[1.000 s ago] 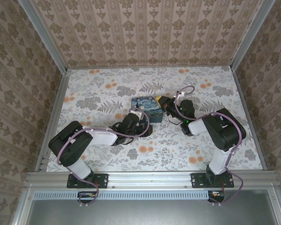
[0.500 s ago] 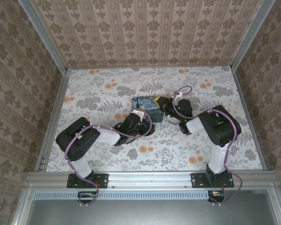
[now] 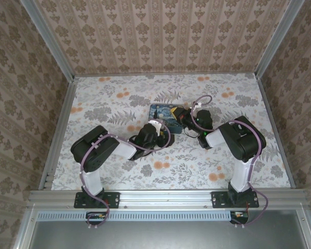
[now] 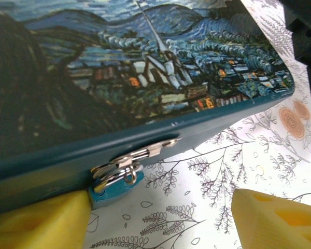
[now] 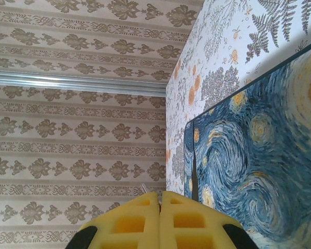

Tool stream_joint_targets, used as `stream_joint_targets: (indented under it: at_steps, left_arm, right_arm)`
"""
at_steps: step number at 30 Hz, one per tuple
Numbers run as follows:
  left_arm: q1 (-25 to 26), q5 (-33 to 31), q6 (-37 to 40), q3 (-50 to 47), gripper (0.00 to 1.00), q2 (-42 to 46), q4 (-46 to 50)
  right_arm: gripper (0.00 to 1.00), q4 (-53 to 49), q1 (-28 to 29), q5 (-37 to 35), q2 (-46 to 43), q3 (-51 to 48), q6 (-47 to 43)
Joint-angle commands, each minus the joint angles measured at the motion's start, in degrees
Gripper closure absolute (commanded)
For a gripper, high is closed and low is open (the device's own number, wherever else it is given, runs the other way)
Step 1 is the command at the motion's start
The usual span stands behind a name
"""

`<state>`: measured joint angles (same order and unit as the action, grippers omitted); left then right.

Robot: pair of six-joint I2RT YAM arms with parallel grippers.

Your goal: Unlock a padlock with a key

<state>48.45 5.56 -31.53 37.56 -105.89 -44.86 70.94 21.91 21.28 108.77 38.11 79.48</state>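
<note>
the padlock (image 4: 113,191) is a small teal-blue body hanging from silver rings (image 4: 119,168) on the front edge of the starry night box (image 4: 145,78). a yellow pad (image 4: 36,220) cuts off its left side. the left gripper (image 4: 160,223) is spread wide around it. the right gripper (image 5: 160,218) has its pads pressed together, and a pale sliver (image 5: 144,185) above them is possibly a key.
</note>
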Motion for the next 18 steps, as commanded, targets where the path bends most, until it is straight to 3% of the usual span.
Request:
stream_joint_targets:
  at_steps: [1,8,18]
  left_arm:
    - [0.07,4.86,-2.69,0.42,0.27,-1.82,-3.16]
    - [0.05,5.44,-5.54,-0.43,0.27,-2.11,-7.25]
    - [0.09,-2.19,-3.85,2.36,0.28,-3.23,3.21]
  right_arm:
    - [1.0,0.73,-0.12,0.13,1.08,0.56,-0.91]
    - [1.0,0.76,-0.11,0.26,1.57,0.47,-1.09]
    - [1.0,1.66,-0.11,0.52,2.36,0.49,-0.55]
